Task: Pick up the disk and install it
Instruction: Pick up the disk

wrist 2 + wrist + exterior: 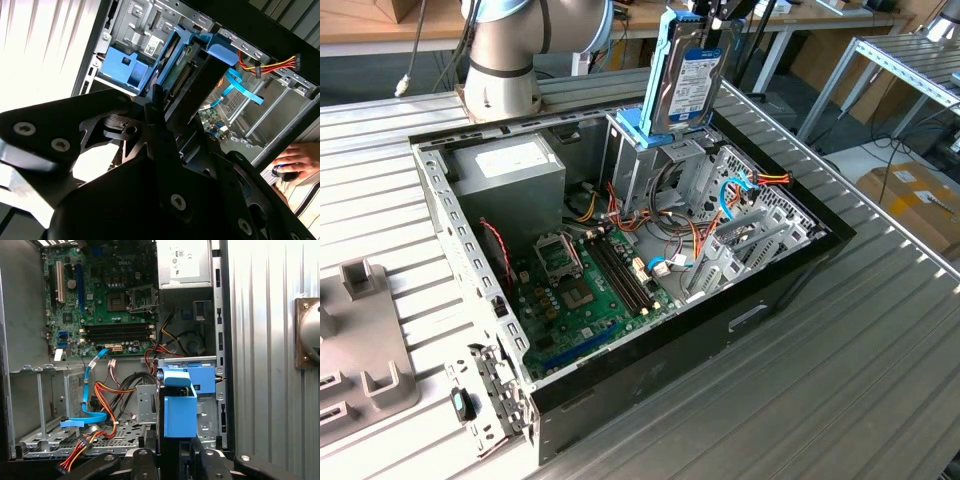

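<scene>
The disk is a flat drive with a pale label and bright blue side rails. It hangs upright above the open computer case, held at its upper end by my gripper, which is shut on it. Its lower end sits at the mouth of the metal drive cage, beside the cage's blue latch. In the first wrist view the disk's blue rail end lies over the cage, with the gripper behind it. In the second wrist view the disk appears edge-on next to the blue latch.
Inside the case are the motherboard, the power supply, thin blue data cables and orange-red power leads. The case stands on a ribbed metal table. A grey fixture lies at the exterior view's left. A person's hand rests on a mouse.
</scene>
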Available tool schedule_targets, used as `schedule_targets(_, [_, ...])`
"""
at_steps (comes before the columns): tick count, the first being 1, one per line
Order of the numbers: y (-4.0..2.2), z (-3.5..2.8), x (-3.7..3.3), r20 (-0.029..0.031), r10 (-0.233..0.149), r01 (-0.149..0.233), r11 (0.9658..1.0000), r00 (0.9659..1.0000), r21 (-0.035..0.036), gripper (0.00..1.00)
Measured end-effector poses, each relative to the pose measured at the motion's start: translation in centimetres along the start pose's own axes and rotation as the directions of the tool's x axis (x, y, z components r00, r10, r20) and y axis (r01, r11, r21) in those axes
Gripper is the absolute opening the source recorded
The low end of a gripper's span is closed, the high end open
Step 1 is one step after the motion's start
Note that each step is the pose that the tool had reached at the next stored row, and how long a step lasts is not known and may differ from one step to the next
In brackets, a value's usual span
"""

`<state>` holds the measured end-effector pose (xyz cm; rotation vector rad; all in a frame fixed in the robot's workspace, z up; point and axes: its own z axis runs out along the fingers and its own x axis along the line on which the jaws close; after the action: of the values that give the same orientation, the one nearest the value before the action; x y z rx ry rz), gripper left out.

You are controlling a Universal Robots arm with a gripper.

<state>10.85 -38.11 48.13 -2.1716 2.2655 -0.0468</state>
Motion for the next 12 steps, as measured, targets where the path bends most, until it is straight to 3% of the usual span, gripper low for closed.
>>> schedule_targets(12, [-0.06, 0.04, 1.37, 0.0002, 0.000, 0.000, 1.0000, 1.0000, 0.0000, 0.35])
